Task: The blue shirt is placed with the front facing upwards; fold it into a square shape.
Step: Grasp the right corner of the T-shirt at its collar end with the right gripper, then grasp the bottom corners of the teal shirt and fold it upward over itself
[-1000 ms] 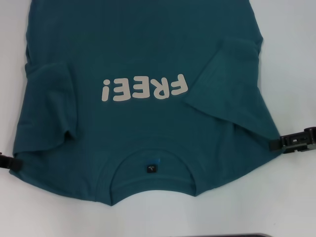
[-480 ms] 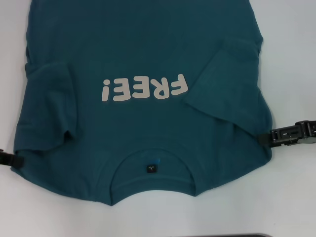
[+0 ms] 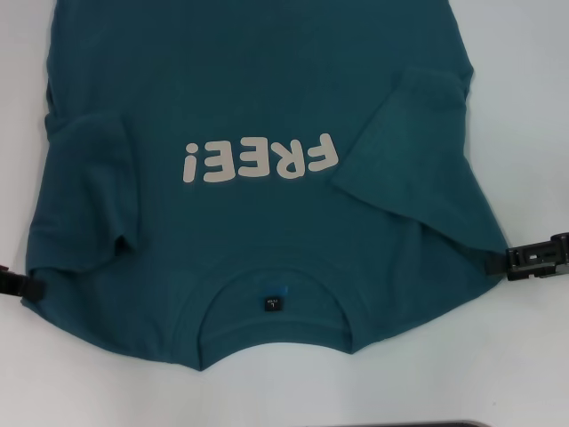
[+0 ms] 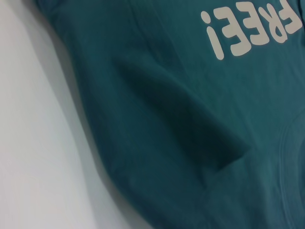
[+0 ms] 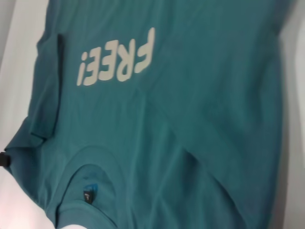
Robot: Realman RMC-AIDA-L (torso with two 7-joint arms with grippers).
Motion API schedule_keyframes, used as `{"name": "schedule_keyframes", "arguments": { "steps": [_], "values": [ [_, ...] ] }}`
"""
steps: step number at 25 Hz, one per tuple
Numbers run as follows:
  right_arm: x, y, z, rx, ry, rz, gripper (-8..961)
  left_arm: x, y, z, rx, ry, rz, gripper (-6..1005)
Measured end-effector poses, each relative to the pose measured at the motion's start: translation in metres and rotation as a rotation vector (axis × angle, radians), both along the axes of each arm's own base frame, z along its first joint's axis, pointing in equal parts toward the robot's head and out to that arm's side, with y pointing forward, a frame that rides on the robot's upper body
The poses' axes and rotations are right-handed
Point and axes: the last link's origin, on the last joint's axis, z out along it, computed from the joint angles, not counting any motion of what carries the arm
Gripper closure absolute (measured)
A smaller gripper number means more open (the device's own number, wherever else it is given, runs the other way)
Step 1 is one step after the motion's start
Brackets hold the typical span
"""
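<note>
The blue shirt point(image 3: 258, 80) lies flat on the white table, front up, with its off-white "FREE!" print point(image 3: 262, 160) and its collar and dark neck label point(image 3: 272, 304) nearest me. Both short sleeves are folded inward onto the chest: one point(image 3: 93, 187) on the left, the other point(image 3: 418, 151) on the right. My left gripper point(image 3: 25, 287) sits low at the shirt's left shoulder edge. At the right shoulder edge is my right gripper point(image 3: 494, 262). The left wrist view shows the folded sleeve point(image 4: 190, 129), and the right wrist view shows the shirt point(image 5: 190, 95) and print.
Bare white table point(image 3: 524, 107) surrounds the shirt on the left, right and near sides. The shirt's hem runs out of the head view at the far side. A dark strip point(image 3: 400, 424) lies along the near edge of the head view.
The right gripper pushed in toward the shoulder half a second ago and has drawn back outward to where it was. The left gripper and the shirt have hardly moved.
</note>
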Motion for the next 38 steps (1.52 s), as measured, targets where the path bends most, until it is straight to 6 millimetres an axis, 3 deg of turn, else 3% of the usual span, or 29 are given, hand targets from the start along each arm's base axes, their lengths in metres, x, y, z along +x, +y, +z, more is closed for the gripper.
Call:
{"name": "schedule_keyframes", "arguments": {
  "steps": [7,21,32,38],
  "values": [
    [0.0017,0.0025,-0.0017,0.015,-0.014,-0.004,207,0.0001,0.0003,0.0,0.001,0.0,-0.001,968],
    [-0.0018,0.0065,-0.0069,0.006,-0.018,0.012,365,0.0013,0.0019,-0.0002,0.001,0.003,-0.005,968],
    [0.0012,0.0052,-0.0068,0.013,-0.024,-0.001,618,0.0011,0.0016,-0.0008,-0.002,0.003,-0.004,968],
    [0.0032,0.0036,-0.0075,0.015,-0.026,-0.004,838,0.0005,0.0016,-0.0017,-0.002,0.003,-0.002,968]
  ]
}}
